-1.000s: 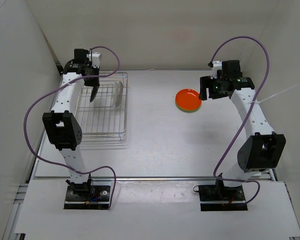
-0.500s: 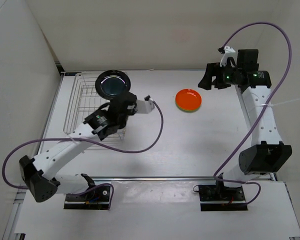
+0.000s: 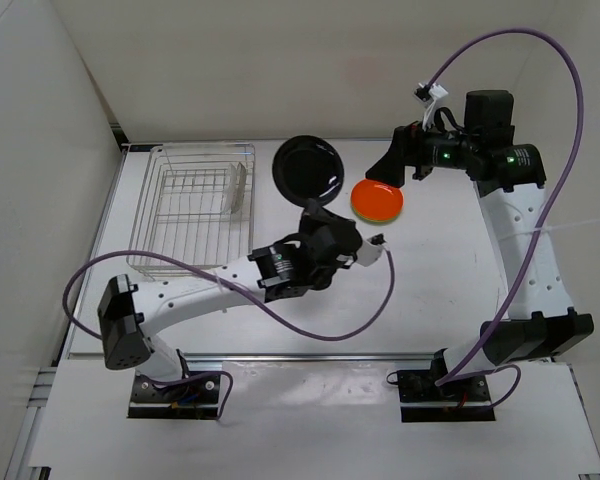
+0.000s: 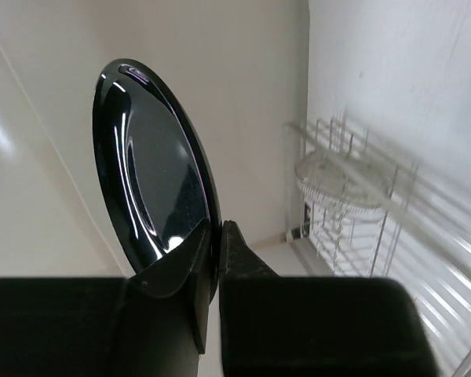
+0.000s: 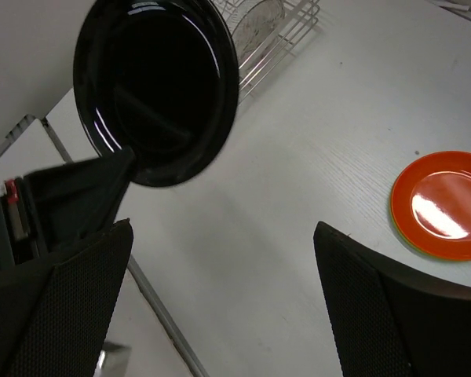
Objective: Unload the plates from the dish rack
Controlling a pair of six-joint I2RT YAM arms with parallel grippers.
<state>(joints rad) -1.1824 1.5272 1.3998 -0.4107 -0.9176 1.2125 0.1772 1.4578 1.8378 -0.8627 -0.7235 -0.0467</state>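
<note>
Black plate [image 3: 308, 168]: lower rim clamped in L gripper [image 4: 217, 236], jaws nearly closed on it; held up off surface [image 3: 420, 260], btwn dish rack [image 3: 170, 262] & red-orange plate [image 3: 377, 200]
R gripper [image 5: 224, 236]: jaws wide apart, empty, raised near red-orange plate
Clear plate [image 3: 237, 185]: upright in rack

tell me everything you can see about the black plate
The black plate is small, round and glossy, with a shallow well, a raised rim and bright highlights; plastic or glazed, I cannot tell. The left gripper has its jaws shut on the rim, holding it up off the table, face tilted toward the overhead camera. In the top view it sits between the dish rack and the red-orange plate, touching neither.
</note>
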